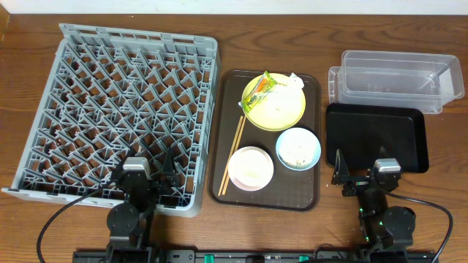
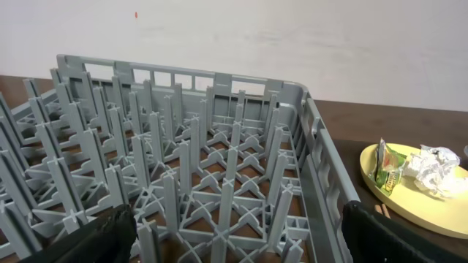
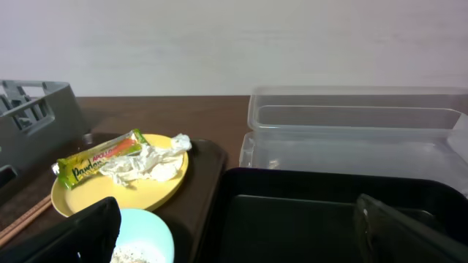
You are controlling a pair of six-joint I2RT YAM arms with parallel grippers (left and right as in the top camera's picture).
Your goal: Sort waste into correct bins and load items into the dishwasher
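Observation:
A yellow-green plate (image 1: 274, 103) on the brown serving tray (image 1: 311, 146) holds a printed snack wrapper (image 1: 260, 89) and a crumpled white tissue (image 1: 293, 81); wrapper (image 3: 99, 159) and tissue (image 3: 146, 162) also show in the right wrist view. A light blue bowl (image 1: 298, 148) holds crumbly food scraps (image 1: 296, 153). A pinkish-white bowl (image 1: 251, 168) and wooden chopsticks (image 1: 233, 150) lie on the tray. The grey dish rack (image 1: 124, 109) is at left. The clear tub (image 1: 395, 77) and black tray (image 1: 380, 135) are at right. My left gripper (image 2: 238, 237) is open over the rack's near edge. My right gripper (image 3: 241, 230) is open over the black tray's near edge. No small white cup shows.
The dark wooden table (image 1: 439, 197) carries everything. A pale wall (image 2: 292, 36) rises behind the far edge. Black cables (image 1: 51, 219) loop by the arm bases at the front edge.

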